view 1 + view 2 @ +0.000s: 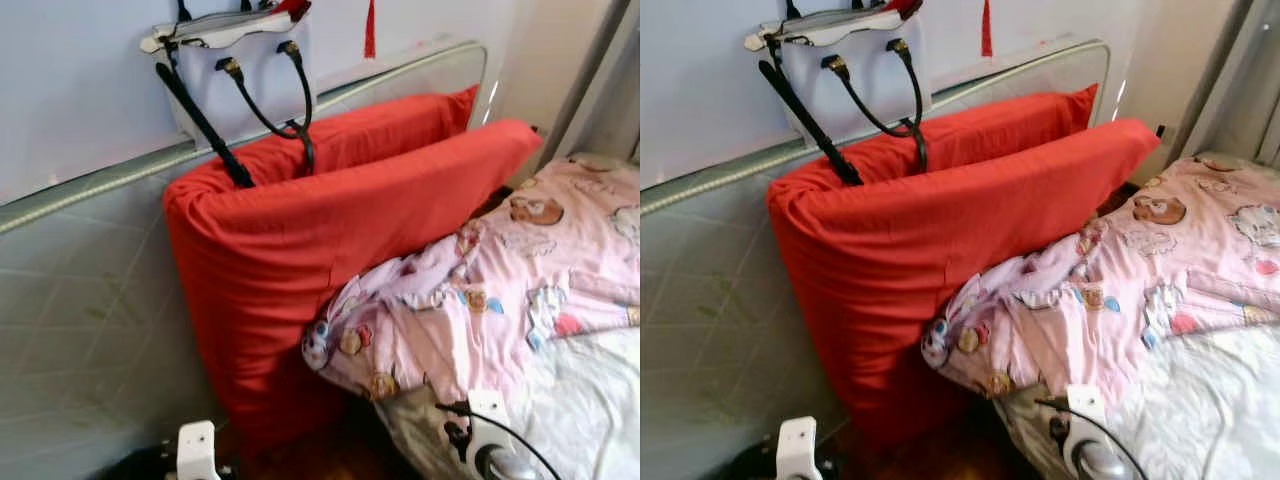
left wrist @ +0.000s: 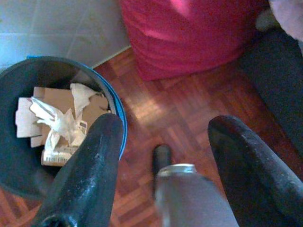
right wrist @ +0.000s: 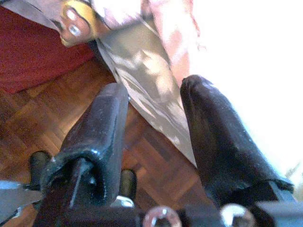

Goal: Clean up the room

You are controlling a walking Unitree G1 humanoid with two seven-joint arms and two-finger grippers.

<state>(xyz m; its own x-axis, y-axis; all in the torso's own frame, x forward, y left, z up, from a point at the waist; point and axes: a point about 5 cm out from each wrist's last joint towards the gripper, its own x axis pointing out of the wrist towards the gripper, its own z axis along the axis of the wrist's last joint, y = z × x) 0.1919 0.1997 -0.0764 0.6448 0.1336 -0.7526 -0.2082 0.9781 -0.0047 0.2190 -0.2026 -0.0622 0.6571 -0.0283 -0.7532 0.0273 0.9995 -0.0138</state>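
One big folded red cushion leans upright against a grey-green padded panel [image 1: 80,300]. A white handbag [image 1: 240,70] with black handles rests on top of it. A pink cartoon-print blanket [image 1: 480,290] lies bunched on the bed and touches the cushion. In the left wrist view my left gripper [image 2: 168,125] hangs open and holds nothing, low over the parquet floor [image 2: 156,104] beside a dark bin [image 2: 14,80] that holds crumpled paper [image 2: 57,120] and cardboard. My right gripper [image 3: 156,90] is open and holds nothing, close to the bed's edge [image 3: 142,80].
A white sheet [image 1: 590,400] covers the bed at the right. Between the cushion and the bed there is a narrow strip of parquet. A red tassel [image 1: 370,30] hangs on the wall behind. My own leg [image 2: 189,198] stands next to the bin.
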